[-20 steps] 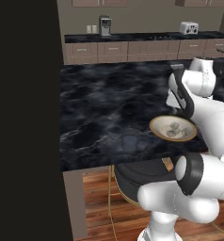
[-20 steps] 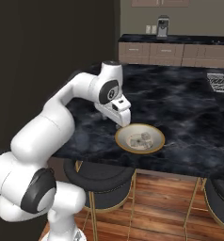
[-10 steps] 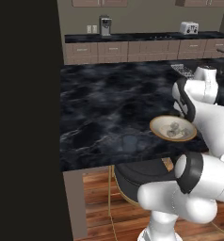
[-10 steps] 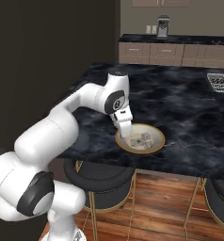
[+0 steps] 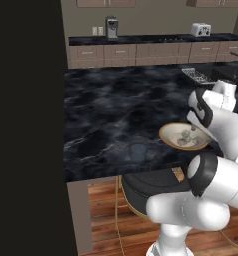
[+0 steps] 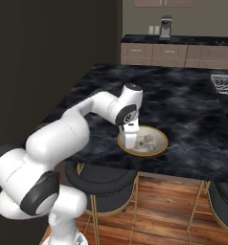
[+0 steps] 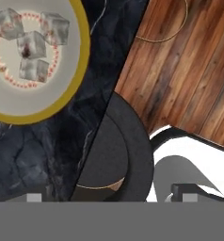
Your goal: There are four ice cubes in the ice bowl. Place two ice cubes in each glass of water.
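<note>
The ice bowl (image 6: 159,138), tan-gold rimmed and cream inside, sits near the counter's front edge, seen too as the bowl (image 5: 166,135) and the bowl (image 7: 83,52). Several pale ice cubes (image 7: 31,44) lie clustered in it, also visible as ice cubes (image 6: 145,142) and ice cubes (image 5: 185,137). My gripper (image 6: 130,139) hangs low over the bowl's left rim, open and holding nothing; the gripper (image 5: 191,130) points down beside the cubes. In the hand view the gripper (image 7: 112,196) has its tips wide apart. A faint see-through shape left of the bowl looks like a glass of water (image 5: 136,151).
The black marble counter (image 5: 106,110) ends just in front of the bowl. Round dark stools (image 6: 101,179) with gold rings stand below the edge on a wooden floor (image 7: 189,70). A wire rack (image 6: 223,82) lies at the counter's far right.
The hand has come down and slightly right, from above the counter to just over the bowl's left rim. The jaws have stayed wide open. The bowl and cubes have not moved.
</note>
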Tool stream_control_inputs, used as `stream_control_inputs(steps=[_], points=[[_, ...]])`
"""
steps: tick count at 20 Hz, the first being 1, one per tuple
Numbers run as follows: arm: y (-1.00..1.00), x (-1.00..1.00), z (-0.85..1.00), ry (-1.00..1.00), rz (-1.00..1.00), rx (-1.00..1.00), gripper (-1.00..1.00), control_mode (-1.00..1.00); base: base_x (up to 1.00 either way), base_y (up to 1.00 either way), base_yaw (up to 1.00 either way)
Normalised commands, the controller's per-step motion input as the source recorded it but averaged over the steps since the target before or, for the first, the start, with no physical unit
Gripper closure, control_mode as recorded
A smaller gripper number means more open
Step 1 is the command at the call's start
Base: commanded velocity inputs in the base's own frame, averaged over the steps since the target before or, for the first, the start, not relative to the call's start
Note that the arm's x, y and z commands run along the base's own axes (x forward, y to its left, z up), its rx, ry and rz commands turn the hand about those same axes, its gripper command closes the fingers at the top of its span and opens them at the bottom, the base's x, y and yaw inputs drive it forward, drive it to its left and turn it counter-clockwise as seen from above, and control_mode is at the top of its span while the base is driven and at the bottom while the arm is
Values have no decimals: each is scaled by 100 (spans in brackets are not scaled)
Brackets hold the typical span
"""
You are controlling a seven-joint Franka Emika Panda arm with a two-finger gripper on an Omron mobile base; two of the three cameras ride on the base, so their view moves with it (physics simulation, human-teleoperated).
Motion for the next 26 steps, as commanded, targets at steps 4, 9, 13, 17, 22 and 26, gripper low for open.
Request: stream_control_inputs(steps=[4, 9, 13, 17, 22, 26], points=[[1, 29, -41, 0, -3, 0, -100, -100, 0, 0, 0], [1, 60, -28, 1, -6, 0, -100, -100, 0, 0, 0], [-2, 47, -28, 6, -3, 0, -100, -100, 0, 0, 0], [-13, 24, -36, 11, 0, 0, -100, -100, 0, 0, 0], [-19, 29, -30, 9, 0, 0, -100, -100, 0, 0, 0], [-19, 44, -19, 4, 0, 0, -100, -100, 0, 0, 0]])
